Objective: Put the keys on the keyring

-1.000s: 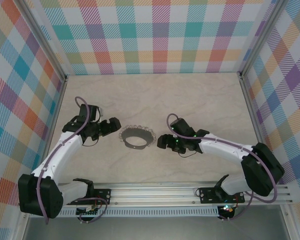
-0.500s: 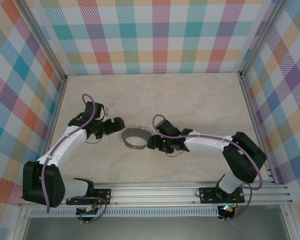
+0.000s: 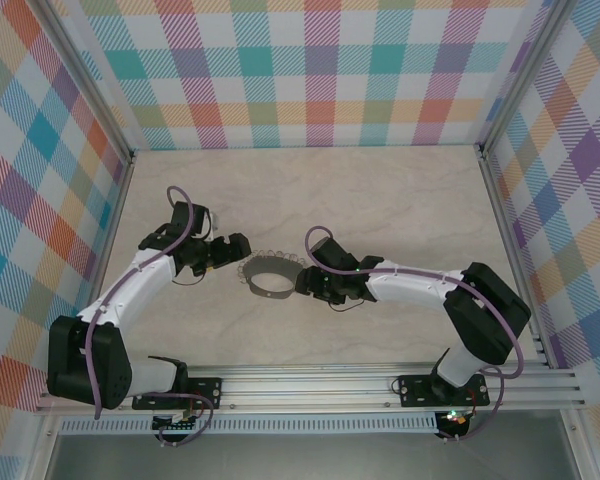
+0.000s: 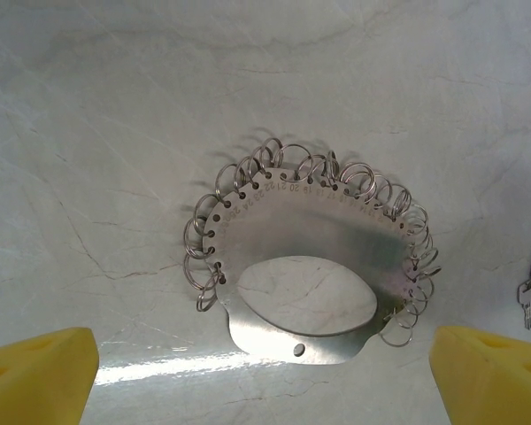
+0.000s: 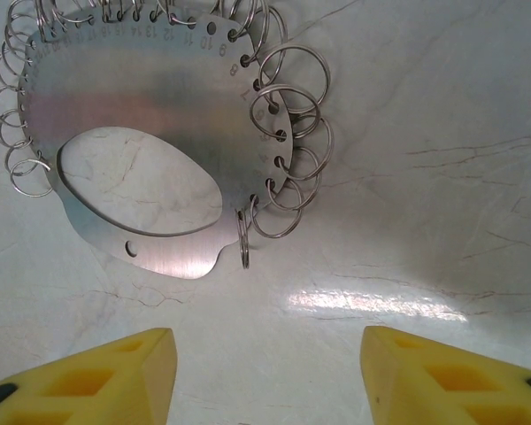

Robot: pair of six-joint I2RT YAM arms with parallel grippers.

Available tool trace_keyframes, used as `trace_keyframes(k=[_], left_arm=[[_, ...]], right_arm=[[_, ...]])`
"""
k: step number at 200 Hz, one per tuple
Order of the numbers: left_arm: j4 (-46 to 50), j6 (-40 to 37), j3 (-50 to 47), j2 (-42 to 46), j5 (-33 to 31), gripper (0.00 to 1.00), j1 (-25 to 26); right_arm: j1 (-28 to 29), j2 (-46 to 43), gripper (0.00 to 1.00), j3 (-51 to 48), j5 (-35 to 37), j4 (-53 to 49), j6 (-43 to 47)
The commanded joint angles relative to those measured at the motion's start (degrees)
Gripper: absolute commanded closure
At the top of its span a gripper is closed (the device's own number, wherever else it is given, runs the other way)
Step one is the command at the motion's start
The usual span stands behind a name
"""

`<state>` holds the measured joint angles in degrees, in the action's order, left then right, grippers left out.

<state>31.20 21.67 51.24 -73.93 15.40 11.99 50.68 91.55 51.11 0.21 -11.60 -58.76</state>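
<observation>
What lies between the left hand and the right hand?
The keyring lies between the left hand and right hand, plain in the top view.

left arm [image 3: 130, 290]: rises from the near-left base, forearm angled forward, wrist turned right
left gripper [image 3: 236, 247]: pads [image 4: 37, 372] spread wide, pointing right
right arm [image 3: 420, 288]: stretched low to the left from the near-right base
right gripper [image 3: 302, 284]: pads half open and closing, pointing left, facing the left gripper
</observation>
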Motion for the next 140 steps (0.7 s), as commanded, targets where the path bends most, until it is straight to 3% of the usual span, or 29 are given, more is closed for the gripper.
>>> trace_keyframes(k=[1,61,140], left_arm=[[-0.8,0.5,-0.7,1.9,0.1,0.04,0.8],[-0.1,0.6,-1.3,2.5,0.2,0.04,0.8],[1.1,-0.1,-0.6,2.9,0.3,0.04,0.8]], right_arm=[[0.6,1.1,0.47,1.4,-1.4,0.7,-1.1],[1.8,5.3,0.58,2.8,-3.3,3.6,-1.8],[1.9,8.7,0.64,5.0,-3.1,4.7,-1.5]])
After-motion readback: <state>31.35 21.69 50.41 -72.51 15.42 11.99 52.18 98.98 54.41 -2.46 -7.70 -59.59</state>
